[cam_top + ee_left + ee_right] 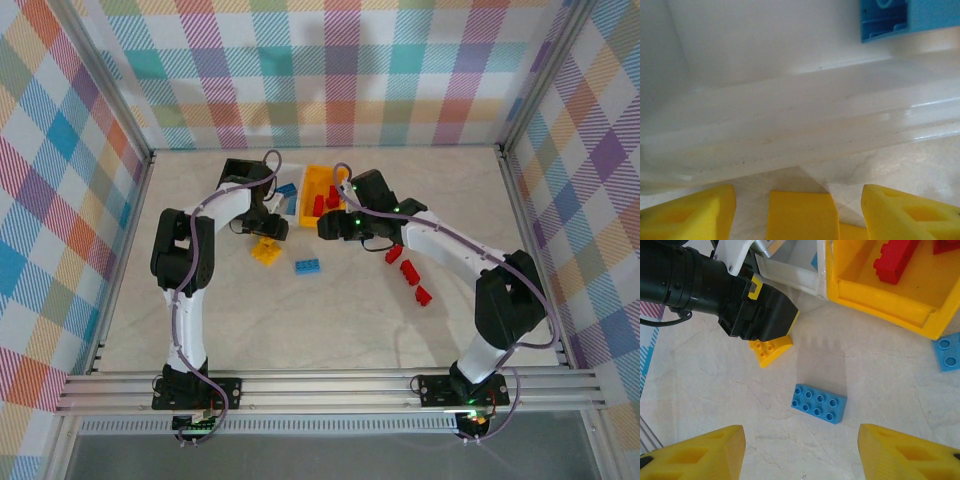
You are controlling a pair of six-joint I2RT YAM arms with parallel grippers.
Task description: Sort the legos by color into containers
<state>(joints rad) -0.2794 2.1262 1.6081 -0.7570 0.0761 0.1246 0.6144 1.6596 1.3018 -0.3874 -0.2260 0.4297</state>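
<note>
Just beside the white bin [790, 145], the left gripper [799, 197] straddles a yellow lego [769, 349], jaws spread with a gap either side, no pinch yet. Advice: centre on the brick, close squarely, lift straight up before swinging, since the bin wall stands close ahead. Right gripper [801, 440] hangs spread and empty over a blue lego [819, 403]. Open table lies toward the near edge.

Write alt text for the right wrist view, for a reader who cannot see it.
A blue brick lies flat on the pale table just ahead of the open right pincer. At upper left the black left pincer partly covers a yellow brick; at upper right a yellow bin holds red bricks.
</note>
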